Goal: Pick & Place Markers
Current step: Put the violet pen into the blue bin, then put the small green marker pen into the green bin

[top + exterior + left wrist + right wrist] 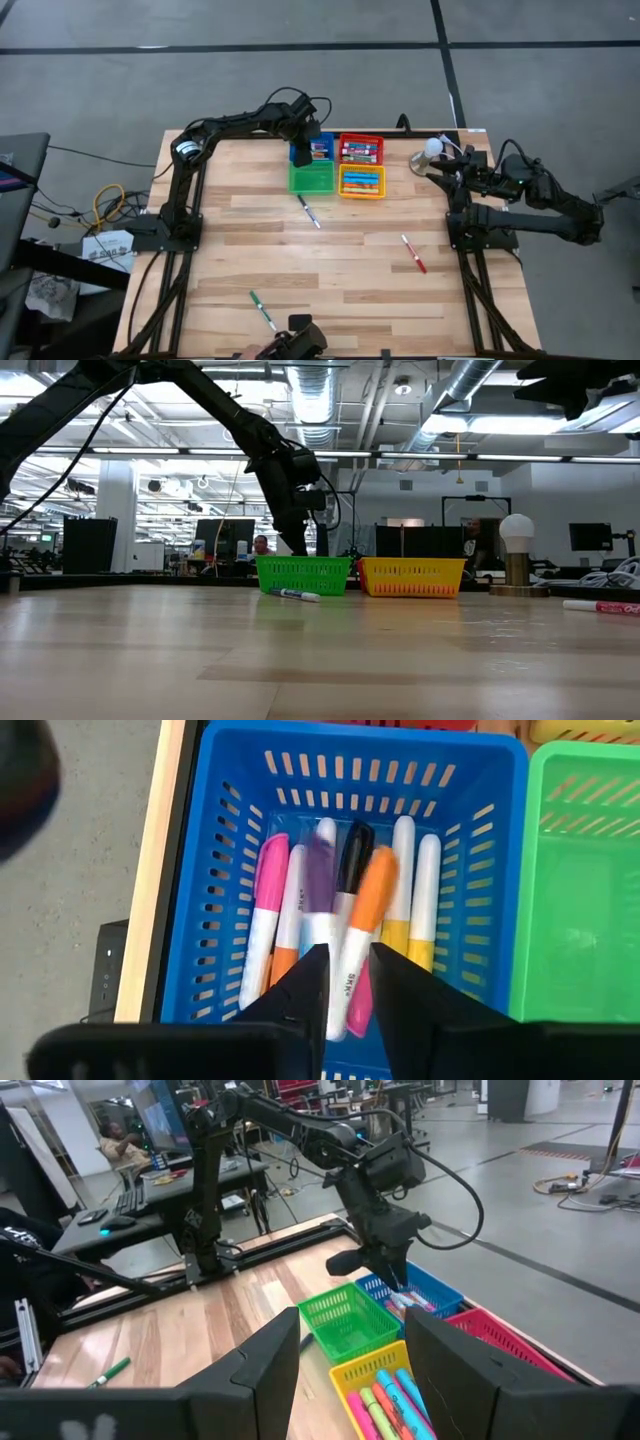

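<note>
Dark fingers [310,990] of the left gripper [348,982] straddle an orange-capped marker [365,915] above the blue bin [240,780], whether clamped I cannot tell. Beyond the bin's far side the right gripper [345,1355] waits, parted.

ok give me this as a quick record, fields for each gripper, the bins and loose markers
left gripper: over blue bin, orange marker between its fingers
right gripper: open, waiting at right table edge
blue bin: several markers inside
green bin: looks empty
yellow bin, red bin: markers inside
loose markers: blue-capped, red, green
</note>
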Robot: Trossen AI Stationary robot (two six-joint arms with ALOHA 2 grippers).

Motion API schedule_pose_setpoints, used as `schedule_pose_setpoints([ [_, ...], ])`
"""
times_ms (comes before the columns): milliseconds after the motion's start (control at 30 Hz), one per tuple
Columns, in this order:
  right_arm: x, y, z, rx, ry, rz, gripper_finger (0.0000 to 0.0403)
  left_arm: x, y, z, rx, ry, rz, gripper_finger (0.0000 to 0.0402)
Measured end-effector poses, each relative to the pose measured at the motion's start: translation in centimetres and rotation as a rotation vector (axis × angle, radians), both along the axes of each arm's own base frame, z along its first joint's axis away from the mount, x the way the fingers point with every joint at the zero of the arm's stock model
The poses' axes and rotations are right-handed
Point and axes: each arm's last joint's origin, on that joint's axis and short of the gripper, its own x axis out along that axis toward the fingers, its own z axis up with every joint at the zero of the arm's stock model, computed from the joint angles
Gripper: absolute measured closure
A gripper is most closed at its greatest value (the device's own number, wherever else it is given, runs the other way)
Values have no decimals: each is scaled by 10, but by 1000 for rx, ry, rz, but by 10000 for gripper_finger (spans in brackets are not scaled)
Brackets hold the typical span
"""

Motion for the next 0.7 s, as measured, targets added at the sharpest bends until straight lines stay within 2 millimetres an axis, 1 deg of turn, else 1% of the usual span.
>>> schedule_pose_setpoints([
  [167, 0, 0, 0, 0, 0, 0, 233, 0, 0, 0, 10, 7, 6, 319],
  [267, 0, 0, 0, 0, 0, 0, 233, 0, 0, 1, 37, 25, 45, 310],
  [333, 0, 0, 0, 0, 0, 0, 233, -2, -3, 11, 52, 20, 92, 306],
  [433, 0, 0, 0, -1, 1, 0, 233, -3, -11, 36, 59, -48, 177, 305],
  [533, 0, 0, 0, -1, 1, 0, 233, -6, -26, 67, 52, -135, 228, 305],
  [700, 0, 0, 0, -1, 1, 0, 233, -16, -63, 128, 32, -320, 286, 305],
])
